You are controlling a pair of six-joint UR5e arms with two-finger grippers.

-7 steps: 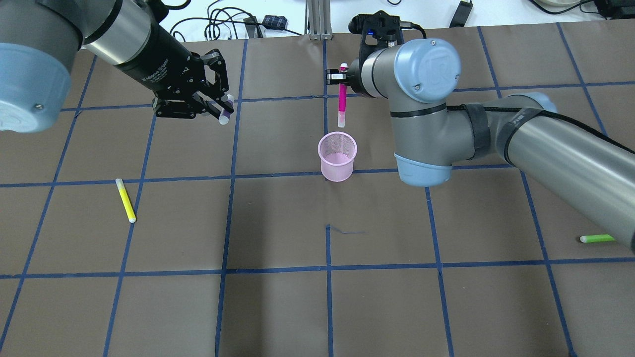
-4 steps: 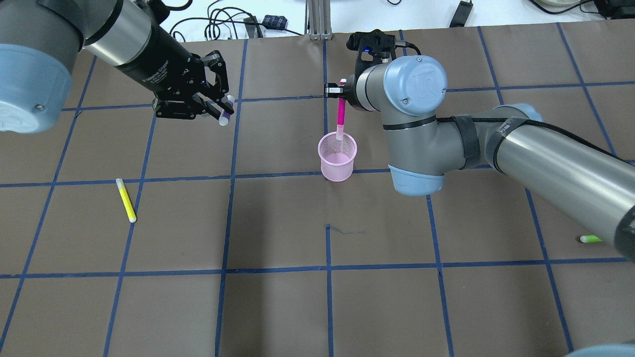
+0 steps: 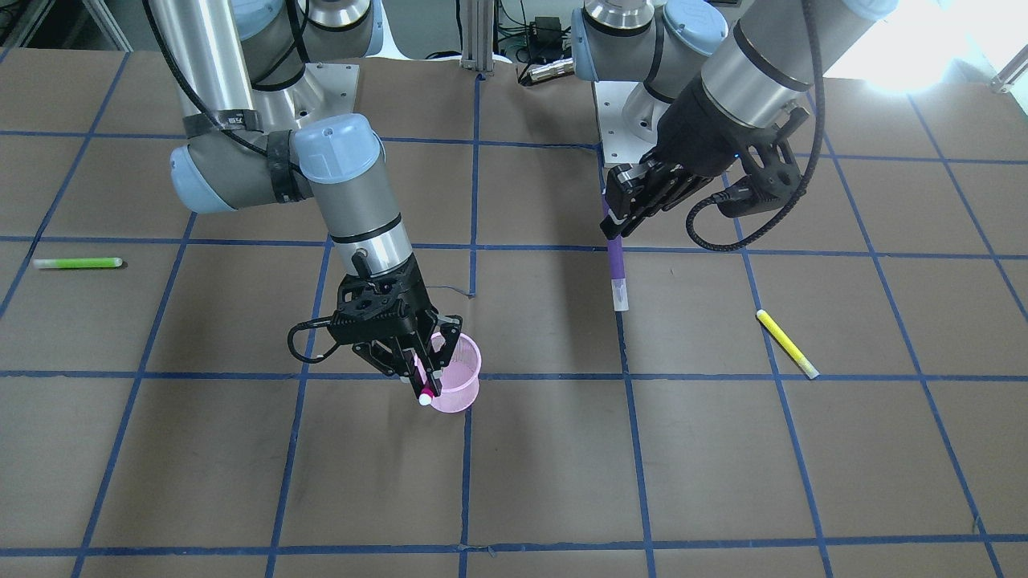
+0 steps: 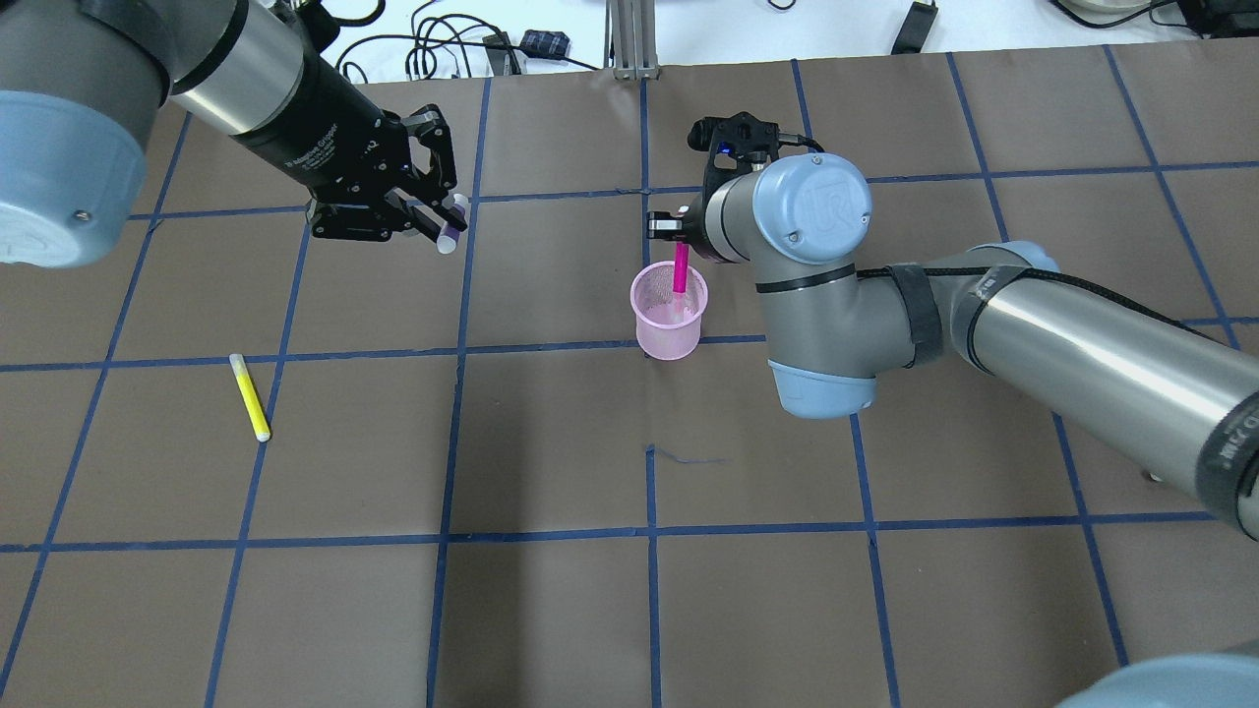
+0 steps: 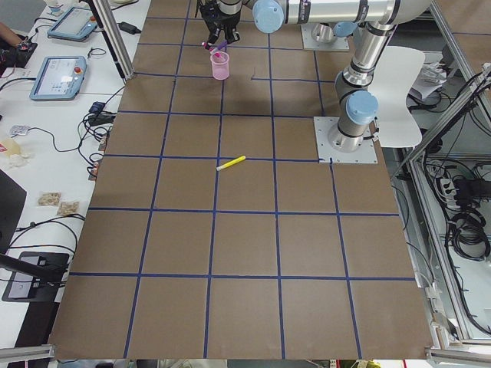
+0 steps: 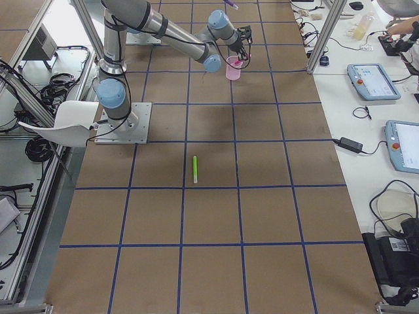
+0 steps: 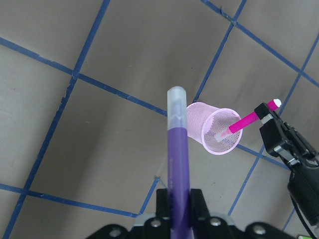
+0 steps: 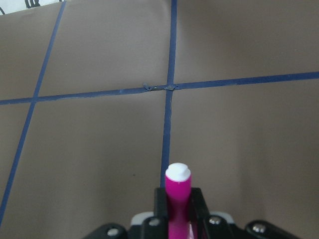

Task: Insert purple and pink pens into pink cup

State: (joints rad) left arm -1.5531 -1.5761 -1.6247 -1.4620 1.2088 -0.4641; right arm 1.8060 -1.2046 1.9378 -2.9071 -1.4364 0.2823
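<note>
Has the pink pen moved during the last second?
Yes. The pink pen has come down into the pink cup, which stayed put; its lower end is now inside the rim.

Mesh pink cup (image 4: pixel 669 332) — matt, paper-like table (image 4: pixel 551 615)

A robotics lab: a table (image 5: pixel 245 253) papered brown and gridded with blue tape, an industrial arm base (image 5: pixel 347 144) bolted at its edge, aluminium frame posts (image 5: pixel 115 42) at its sides, a white bench (image 5: pixel 31 172) beside it carrying teach pendants (image 5: pixel 57 77) and loose cables (image 5: pixel 69 142)

Pink mesh cup (image 4: pixel 669 336), magenta pen (image 4: pixel 681 275), purple pen (image 3: pixel 616 262), blue-gridded brown table (image 4: pixel 551 610).
</note>
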